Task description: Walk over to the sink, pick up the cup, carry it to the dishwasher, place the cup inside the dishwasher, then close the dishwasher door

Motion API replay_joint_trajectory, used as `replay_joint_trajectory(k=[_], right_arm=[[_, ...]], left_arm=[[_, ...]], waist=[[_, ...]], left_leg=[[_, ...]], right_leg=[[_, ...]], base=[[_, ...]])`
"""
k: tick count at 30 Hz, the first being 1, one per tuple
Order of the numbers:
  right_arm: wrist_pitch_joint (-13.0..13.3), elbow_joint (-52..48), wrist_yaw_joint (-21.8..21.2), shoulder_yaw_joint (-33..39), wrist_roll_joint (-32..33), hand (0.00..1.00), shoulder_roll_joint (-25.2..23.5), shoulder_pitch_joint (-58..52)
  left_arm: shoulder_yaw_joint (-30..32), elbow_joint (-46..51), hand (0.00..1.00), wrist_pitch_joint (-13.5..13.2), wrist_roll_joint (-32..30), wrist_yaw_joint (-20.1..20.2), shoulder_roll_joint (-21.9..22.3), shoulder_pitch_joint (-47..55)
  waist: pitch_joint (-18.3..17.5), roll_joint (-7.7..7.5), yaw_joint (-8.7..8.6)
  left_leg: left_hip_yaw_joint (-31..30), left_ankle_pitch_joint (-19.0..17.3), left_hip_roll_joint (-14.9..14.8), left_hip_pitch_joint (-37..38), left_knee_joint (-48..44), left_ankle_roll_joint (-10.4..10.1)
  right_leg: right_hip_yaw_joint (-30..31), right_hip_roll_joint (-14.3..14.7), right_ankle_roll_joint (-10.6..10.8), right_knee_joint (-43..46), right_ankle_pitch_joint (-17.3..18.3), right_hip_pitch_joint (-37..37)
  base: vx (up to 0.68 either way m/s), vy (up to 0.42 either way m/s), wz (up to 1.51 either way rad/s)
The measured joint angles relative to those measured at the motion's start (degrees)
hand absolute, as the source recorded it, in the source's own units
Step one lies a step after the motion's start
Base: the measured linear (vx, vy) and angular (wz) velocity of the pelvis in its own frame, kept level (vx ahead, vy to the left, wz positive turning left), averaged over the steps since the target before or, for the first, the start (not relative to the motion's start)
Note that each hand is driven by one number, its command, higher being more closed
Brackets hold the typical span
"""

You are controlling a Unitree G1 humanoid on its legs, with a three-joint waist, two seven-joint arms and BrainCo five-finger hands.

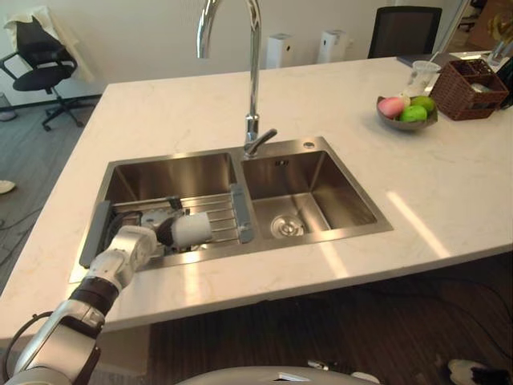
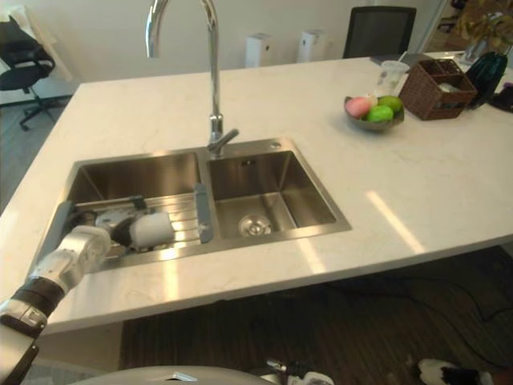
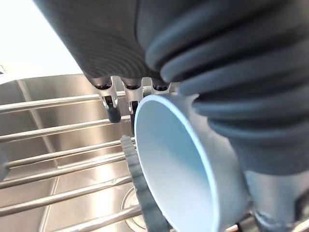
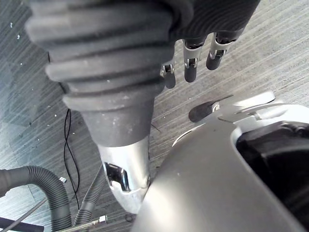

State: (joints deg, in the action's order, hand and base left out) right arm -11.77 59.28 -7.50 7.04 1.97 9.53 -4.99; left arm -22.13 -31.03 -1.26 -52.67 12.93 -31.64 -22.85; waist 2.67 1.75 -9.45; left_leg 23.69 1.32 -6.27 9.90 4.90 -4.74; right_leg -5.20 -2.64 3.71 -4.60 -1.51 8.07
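A white cup (image 1: 192,229) with a pale inside (image 3: 174,169) lies on its side on the wire rack (image 1: 218,210) across the left basin of the steel sink (image 1: 321,144). My left hand (image 1: 151,231) reaches into that basin from the near left and is curled round the cup, its fingers (image 3: 113,110) behind the cup's rim and the mouth facing back toward my wrist. In the right wrist view my right hand (image 4: 190,67) hangs over the striped floor with its fingers straight and nothing in them.
A tall chrome faucet (image 1: 253,80) rises behind the divider between the basins. On the far right of the counter stand a fruit bowl (image 1: 407,112), a clear plastic cup (image 1: 422,76) and a wicker basket (image 1: 473,88). An office chair (image 1: 40,64) stands far left.
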Motion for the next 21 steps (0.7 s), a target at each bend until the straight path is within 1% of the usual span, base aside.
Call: replay_joint_trajectory(k=[2,5,14,16,18,21], right_arm=[[-0.4,0.0,0.0,0.0,0.0,0.00,0.0,0.0],[-0.7,-0.1,0.0,0.0,0.0,0.00,0.1,0.1],[-1.1,-0.1,-0.1,0.0,0.0,0.00,0.2,0.3],[-1.2,-0.1,-0.1,0.0,0.0,0.00,0.2,0.4],[-1.2,-0.1,-0.2,-0.1,0.0,0.00,0.2,0.4],[-1.2,-0.1,-0.7,-0.1,0.0,0.00,0.3,0.5]], left_arm=[[0.3,0.0,1.00,1.2,0.5,0.4,0.9,0.2],[1.4,-0.1,1.00,2.2,1.4,1.2,2.5,0.6],[1.6,-1.4,1.00,2.4,3.0,1.2,3.7,0.6],[1.6,-1.8,1.00,2.4,4.5,1.0,3.7,0.6],[1.6,-2.1,1.00,2.4,6.3,0.4,3.7,0.8],[1.7,-2.3,1.00,2.4,10.7,-1.2,3.7,1.4]], waist=[[0.0,0.03,0.00],[-0.1,0.10,-0.04],[-0.3,0.07,-0.17],[-0.6,0.35,-0.29],[-0.6,0.21,-0.32],[-0.6,0.31,-0.29]], left_leg=[[0.0,0.0,0.0,0.1,0.0,0.0],[0.0,0.0,0.1,0.1,0.0,0.1],[-0.1,-0.1,0.2,0.1,0.0,0.1],[-0.1,-0.1,0.2,0.1,0.0,0.1],[-0.1,-0.1,0.2,0.1,0.0,0.2],[-0.1,-0.1,0.2,0.1,0.0,0.2]], right_leg=[[0.0,0.0,0.0,0.0,0.0,0.0],[0.0,-0.1,0.1,-0.2,0.0,0.0],[0.0,-0.2,0.2,-0.3,0.1,0.1],[0.0,-0.2,0.2,-0.3,0.1,0.1],[0.0,-0.2,0.2,-0.3,0.1,0.1],[-0.1,-0.2,0.2,-0.3,0.1,0.1]], base=[[0.00,0.000,0.00],[0.00,0.000,0.00],[0.00,0.000,0.00],[0.00,0.000,0.00],[0.00,0.000,0.00],[0.00,0.000,0.00]])
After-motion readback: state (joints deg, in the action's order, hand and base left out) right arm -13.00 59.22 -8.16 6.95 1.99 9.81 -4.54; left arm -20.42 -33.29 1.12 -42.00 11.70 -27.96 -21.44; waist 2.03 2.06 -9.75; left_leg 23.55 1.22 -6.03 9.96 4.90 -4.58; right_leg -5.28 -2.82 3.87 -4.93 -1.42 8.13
